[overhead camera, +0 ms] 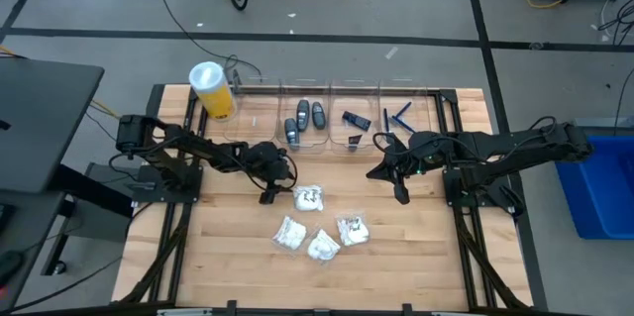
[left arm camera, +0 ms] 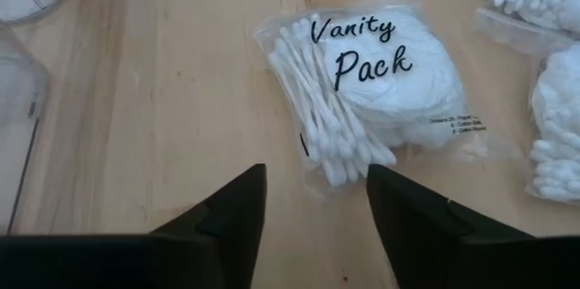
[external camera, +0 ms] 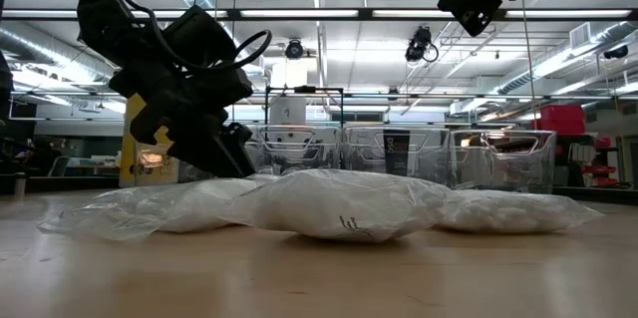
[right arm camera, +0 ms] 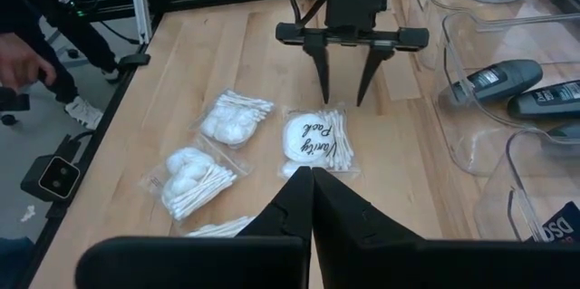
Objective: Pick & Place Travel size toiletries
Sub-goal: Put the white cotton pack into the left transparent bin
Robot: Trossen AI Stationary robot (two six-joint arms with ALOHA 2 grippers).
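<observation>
Several white plastic packets lie flat on the wooden table. The nearest to my left gripper (left arm camera: 317, 176) is marked "Vanity Pack" (left arm camera: 362, 90) and holds cotton swabs. My left gripper (right arm camera: 343, 99) is open and low over the table. It slants down at that packet (overhead camera: 309, 197), with its fingertips on either side of the packet's near corner, and I see no touch. My right gripper (right arm camera: 311, 176) is shut, empty and raised over the table's right half (overhead camera: 398, 185). Dark grey pieces (overhead camera: 305, 118) and blue razors (overhead camera: 398, 116) lie in clear bins at the far edge.
A row of clear bins (overhead camera: 337, 108) lines the far edge, with a tall yellow cylinder (overhead camera: 213, 90) at its left end. More packets (overhead camera: 289, 234) (overhead camera: 323, 247) (overhead camera: 354, 231) lie toward the near edge. A person's hand (right arm camera: 18, 62) shows beyond the table.
</observation>
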